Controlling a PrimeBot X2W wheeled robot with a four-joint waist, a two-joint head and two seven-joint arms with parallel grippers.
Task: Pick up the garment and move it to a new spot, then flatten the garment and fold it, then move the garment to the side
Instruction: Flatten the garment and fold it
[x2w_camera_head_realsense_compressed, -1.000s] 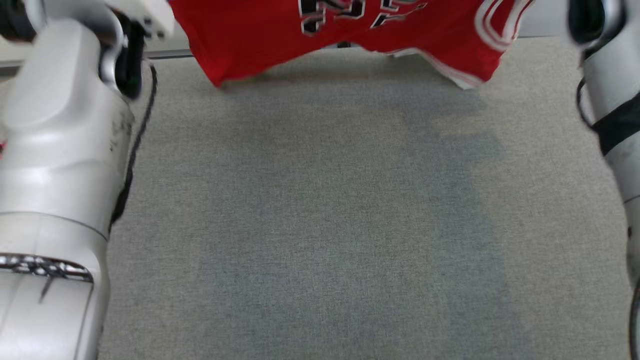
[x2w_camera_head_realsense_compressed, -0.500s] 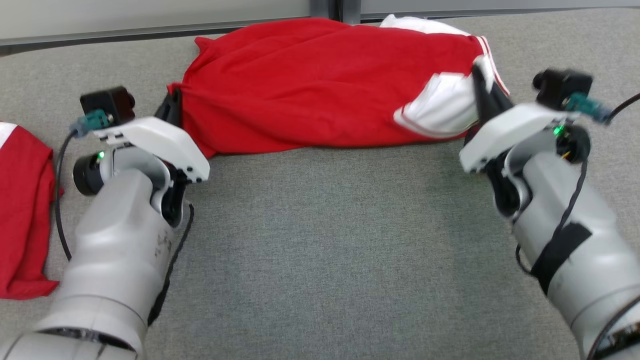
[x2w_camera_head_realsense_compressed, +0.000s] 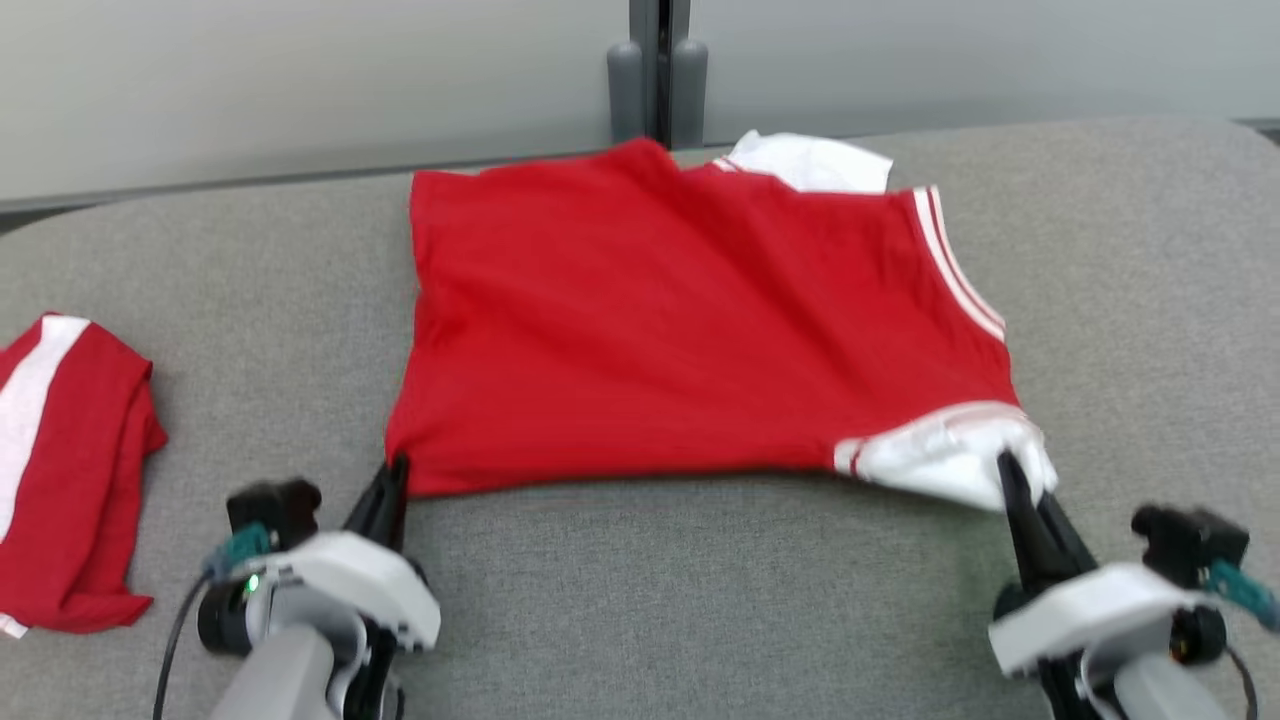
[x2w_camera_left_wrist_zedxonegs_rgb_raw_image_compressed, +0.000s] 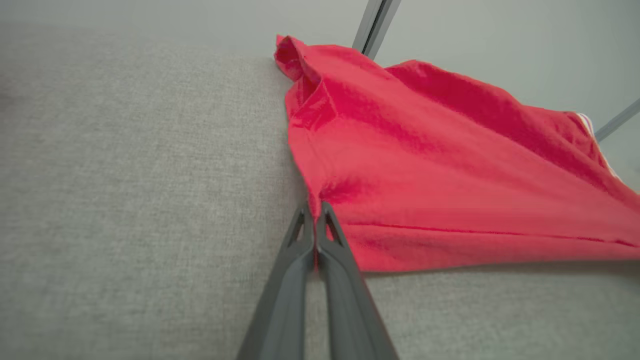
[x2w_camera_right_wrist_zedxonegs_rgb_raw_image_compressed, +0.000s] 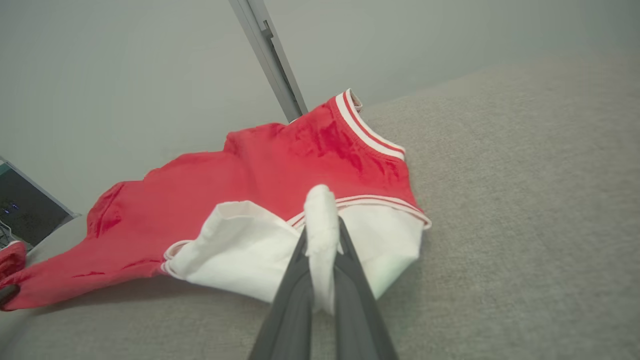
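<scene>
The left gripper (x2w_camera_head_realsense_compressed: 395, 470) and right gripper (x2w_camera_head_realsense_compressed: 1006, 465) are clenching jaws on corners of the red white-trimmed fabric jersey (x2w_camera_head_realsense_compressed: 680, 330); even, low tension seems wisest.

spare red cloth (x2w_camera_head_realsense_compressed: 70, 480): cut by left edge | garment (x2w_camera_left_wrist_zedxonegs_rgb_raw_image_compressed: 450, 175): right end off-frame, left wrist view

Bright, even light — soft shadows, slight motion blur, wide-angle stretching at wrist-view edges.
</scene>
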